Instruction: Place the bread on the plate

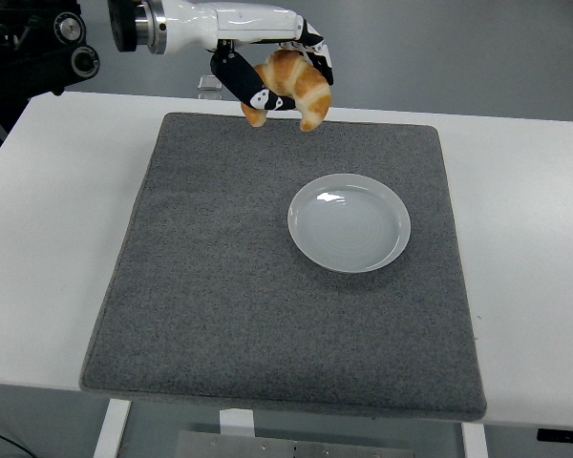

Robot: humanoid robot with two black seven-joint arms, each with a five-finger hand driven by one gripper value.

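Black and jointed, the left arm [38,48] comes in from the upper left edge, its white forearm running rightward to the left hand [272,72]. The fingers [248,86] are curled tight around the bread [294,88], a golden croissant, which hangs in the air above the far edge of the grey mat [267,305], clear of its surface. The mat covers most of the white table [48,239]. Right of the bread and nearer the camera, the plate [349,222], pale and round, lies flat on the right half of the mat, well apart from the bread. The right arm does not show in the head view.
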